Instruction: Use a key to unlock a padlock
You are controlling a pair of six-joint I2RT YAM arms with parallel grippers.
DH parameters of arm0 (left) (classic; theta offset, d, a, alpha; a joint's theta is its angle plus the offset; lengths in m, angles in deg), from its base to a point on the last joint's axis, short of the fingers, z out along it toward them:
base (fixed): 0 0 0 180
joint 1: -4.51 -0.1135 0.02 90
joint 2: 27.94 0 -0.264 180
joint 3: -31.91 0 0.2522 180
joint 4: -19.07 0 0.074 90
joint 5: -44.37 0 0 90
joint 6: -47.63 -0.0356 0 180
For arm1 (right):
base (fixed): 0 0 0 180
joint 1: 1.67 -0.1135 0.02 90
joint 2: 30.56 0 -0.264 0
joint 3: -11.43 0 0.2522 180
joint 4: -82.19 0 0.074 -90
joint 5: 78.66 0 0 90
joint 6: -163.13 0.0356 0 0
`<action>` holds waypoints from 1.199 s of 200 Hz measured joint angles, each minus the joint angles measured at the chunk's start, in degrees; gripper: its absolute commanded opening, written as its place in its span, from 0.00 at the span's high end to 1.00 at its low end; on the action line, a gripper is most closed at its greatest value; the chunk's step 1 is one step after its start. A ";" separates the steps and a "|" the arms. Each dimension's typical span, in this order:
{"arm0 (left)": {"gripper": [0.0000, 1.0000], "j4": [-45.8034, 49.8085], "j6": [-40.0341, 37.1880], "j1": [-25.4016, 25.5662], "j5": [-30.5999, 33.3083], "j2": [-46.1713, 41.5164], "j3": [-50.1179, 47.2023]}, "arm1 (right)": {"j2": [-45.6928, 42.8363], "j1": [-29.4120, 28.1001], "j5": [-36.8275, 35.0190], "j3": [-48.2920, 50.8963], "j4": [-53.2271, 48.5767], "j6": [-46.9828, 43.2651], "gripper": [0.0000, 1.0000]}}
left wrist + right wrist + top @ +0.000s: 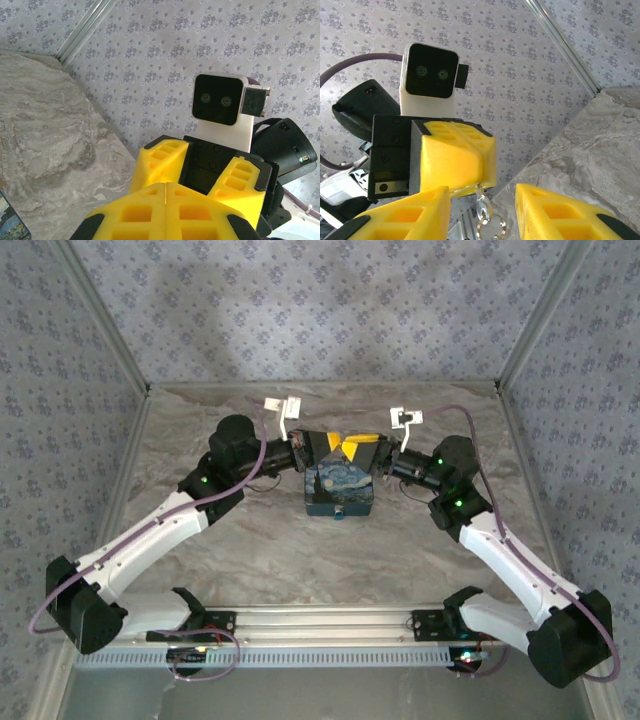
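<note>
Both grippers meet tip to tip above the blue painted box. My left gripper is shut on the key. The key's silvery bow and ring hang below the left gripper's yellow fingers. My right gripper stands open, one finger on each side of the hanging key and not touching it. Its yellow fingers show spread apart in the left wrist view. A tiny bluish-grey thing, apparently the padlock, sits at the box's near edge.
The marble tabletop is walled by patterned panels on three sides. A metal rail runs along the near edge between the arm bases. A corner of the box shows low in the left wrist view.
</note>
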 measured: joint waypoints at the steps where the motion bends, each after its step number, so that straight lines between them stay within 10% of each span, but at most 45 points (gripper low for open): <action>1: 1.00 -0.02 0.00 0.00 0.00 0.00 -0.02 | 0.00 -0.07 0.00 0.00 0.07 0.00 0.61; 94: 1.00 -1.18 0.44 0.00 0.35 -0.11 -0.70 | 0.94 -1.33 -0.20 0.04 0.90 0.02 0.61; 176: 1.00 -2.38 0.85 0.00 1.27 -0.63 -1.40 | 1.03 -1.49 -0.66 0.50 0.66 0.42 0.99; 240: 1.00 -2.51 0.92 0.00 1.29 -1.03 -1.66 | 1.01 -1.29 -0.63 0.55 0.90 0.59 1.00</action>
